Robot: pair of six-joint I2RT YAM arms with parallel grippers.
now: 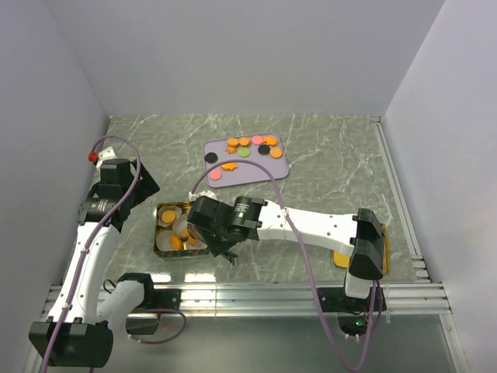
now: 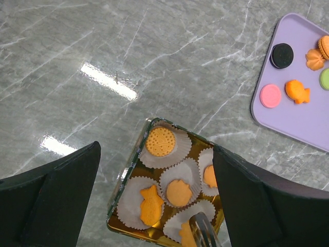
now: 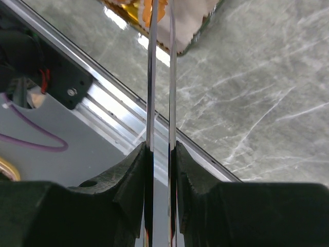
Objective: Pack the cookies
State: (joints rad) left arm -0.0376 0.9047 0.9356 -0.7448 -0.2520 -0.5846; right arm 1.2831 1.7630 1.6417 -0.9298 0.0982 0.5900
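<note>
The cookies lie in two places. Several orange ones (image 2: pixel 160 141) sit in white paper cups inside a gold tin (image 2: pixel 119 198). Others, orange, black, pink and green (image 1: pixel 248 146), lie on a lilac tray (image 1: pixel 268 167). My left gripper (image 2: pixel 157 149) hangs open near the tin's back left corner, with nothing between its fingers. My right gripper (image 3: pixel 160 154) is shut on metal tongs (image 3: pixel 160 77). The tong tips reach into the tin's near corner (image 2: pixel 203 231), and an orange cookie (image 3: pixel 154 10) shows between them.
The tin (image 1: pixel 161 208) stands near the table's front left, and the tray lies behind it toward the middle. A gold lid (image 1: pixel 384 264) lies at the front right under the right arm. A metal rail (image 1: pixel 272 295) runs along the near edge.
</note>
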